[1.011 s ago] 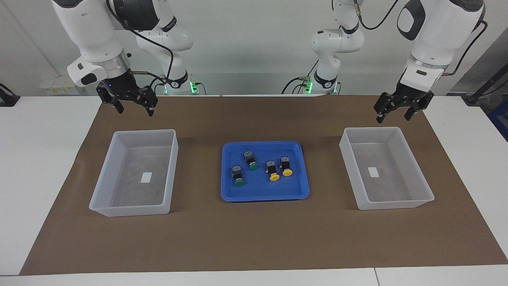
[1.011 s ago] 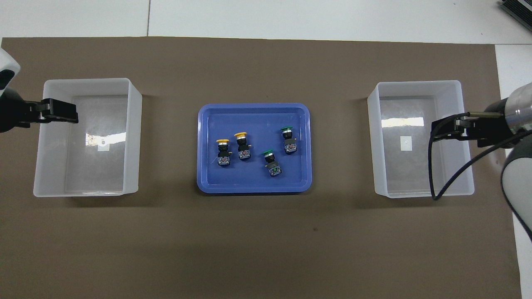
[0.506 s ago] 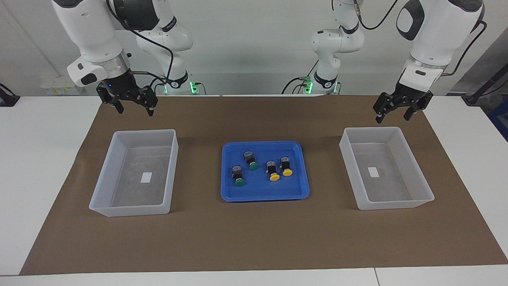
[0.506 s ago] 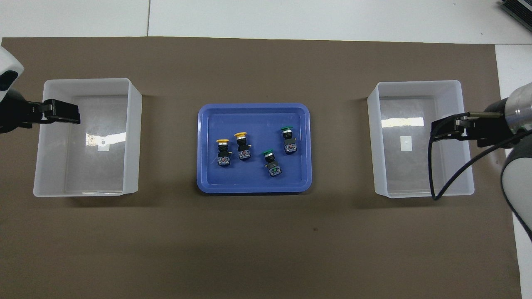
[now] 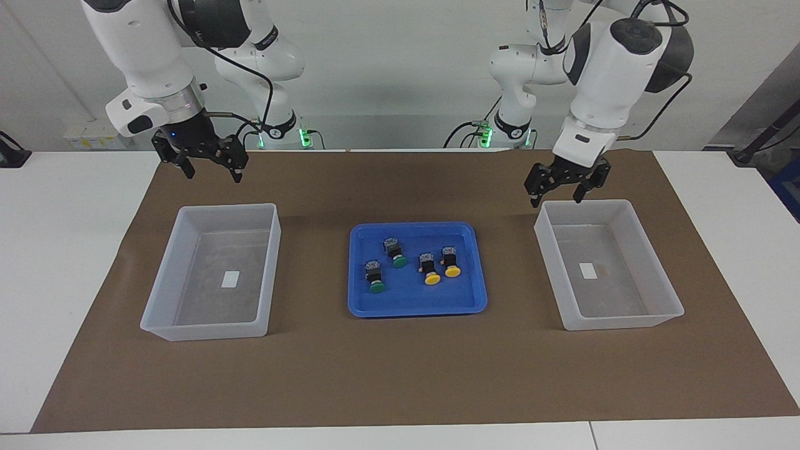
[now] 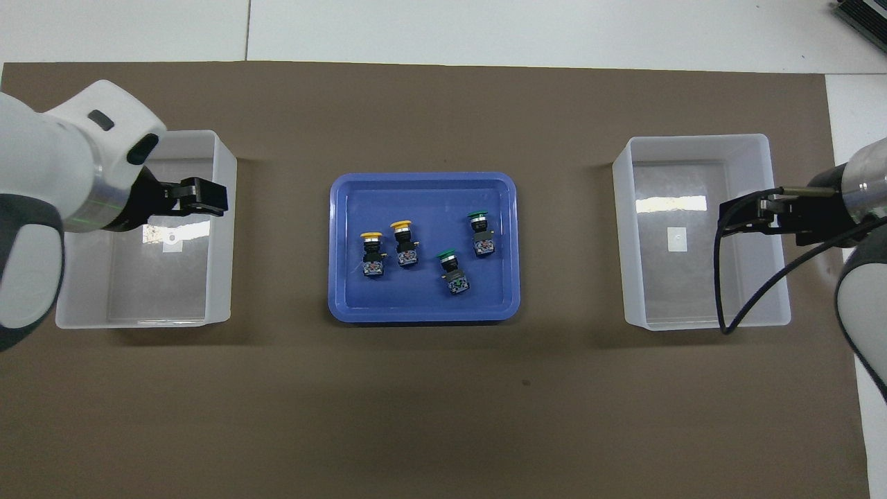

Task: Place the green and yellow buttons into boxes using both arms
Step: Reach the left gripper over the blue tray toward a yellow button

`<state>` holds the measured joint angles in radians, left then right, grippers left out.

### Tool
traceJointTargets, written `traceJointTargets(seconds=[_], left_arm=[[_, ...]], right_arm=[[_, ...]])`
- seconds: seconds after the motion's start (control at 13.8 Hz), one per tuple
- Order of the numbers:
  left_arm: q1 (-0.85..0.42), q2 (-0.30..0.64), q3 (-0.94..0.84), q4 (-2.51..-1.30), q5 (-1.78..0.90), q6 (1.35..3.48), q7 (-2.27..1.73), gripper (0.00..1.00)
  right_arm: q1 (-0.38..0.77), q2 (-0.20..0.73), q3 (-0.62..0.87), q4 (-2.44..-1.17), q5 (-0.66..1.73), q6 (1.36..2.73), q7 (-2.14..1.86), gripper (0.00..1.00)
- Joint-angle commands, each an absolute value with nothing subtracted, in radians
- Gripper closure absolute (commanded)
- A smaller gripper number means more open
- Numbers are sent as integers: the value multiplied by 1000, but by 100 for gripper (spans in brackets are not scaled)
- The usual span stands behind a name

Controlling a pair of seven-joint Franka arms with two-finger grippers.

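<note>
Two green buttons [image 5: 376,279] [image 5: 395,252] and two yellow buttons [image 5: 430,270] [image 5: 450,262] lie on their sides in a blue tray [image 5: 412,309] at mid-table. The overhead view shows the same green buttons [image 6: 454,271] [image 6: 480,233] and yellow buttons [image 6: 372,254] [image 6: 404,242]. My left gripper [image 5: 556,200] [image 6: 202,197] hangs open and holds nothing, over the tray-side edge of the clear box [image 5: 619,322] at the left arm's end. My right gripper [image 5: 212,175] [image 6: 736,215] waits open and holds nothing, high over the other clear box [image 5: 206,328].
Both clear boxes [image 6: 138,322] [image 6: 707,322] hold only a small white label each. A brown mat [image 5: 400,375] covers the table under the tray [image 6: 423,315] and boxes. A black cable [image 6: 755,298] loops from the right arm over its box.
The left arm has swung toward the tray and lowered a little, so its gripper now hangs over its box's tray-side edge. The right arm and the buttons have not moved.
</note>
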<state>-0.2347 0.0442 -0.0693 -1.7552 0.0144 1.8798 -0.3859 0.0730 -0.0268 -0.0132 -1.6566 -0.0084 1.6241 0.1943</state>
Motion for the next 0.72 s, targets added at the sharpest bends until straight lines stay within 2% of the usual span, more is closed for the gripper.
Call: traceJointTargets(seconds=[0.0, 0.36, 0.65], left_arm=[[-297, 104, -55, -1776, 28, 1960, -475, 0], [-330, 123, -57, -1859, 28, 2104, -486, 0], [-386, 167, -55, -1865, 26, 2135, -520, 0]], right_arm=[[71, -43, -12, -1675, 12, 1628, 207, 0], [71, -43, -12, -1675, 12, 1628, 207, 0], [71, -43, -12, -1675, 12, 1628, 207, 0]])
